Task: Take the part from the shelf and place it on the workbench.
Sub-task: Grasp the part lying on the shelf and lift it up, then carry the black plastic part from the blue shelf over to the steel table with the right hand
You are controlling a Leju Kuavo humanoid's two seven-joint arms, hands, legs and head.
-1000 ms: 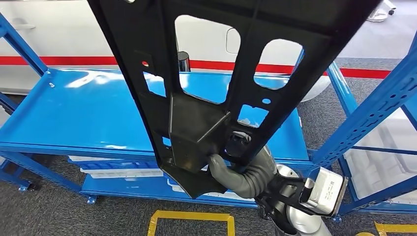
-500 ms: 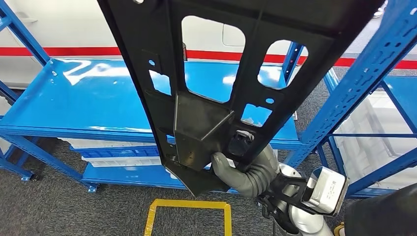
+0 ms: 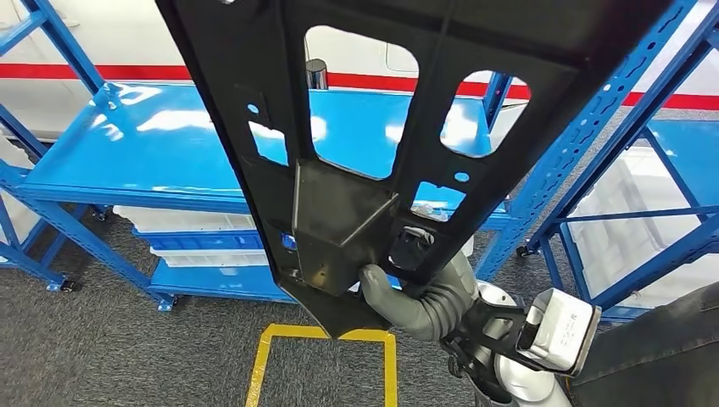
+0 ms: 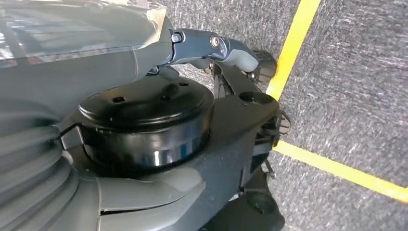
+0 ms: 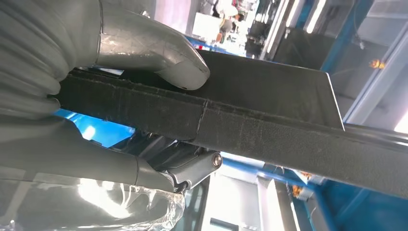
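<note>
Flat black perforated part (image 3: pixel 398 127) in right hand (image 3: pixel 411 292)

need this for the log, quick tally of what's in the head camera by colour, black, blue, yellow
Black: 1, the large flat black panel part with cut-outs, held by the right hand.
Blue: 4, the three blue metal shelf racks and a blue crate.
Yellow: 1, the yellow tape floor outline.
Total: 6.
</note>
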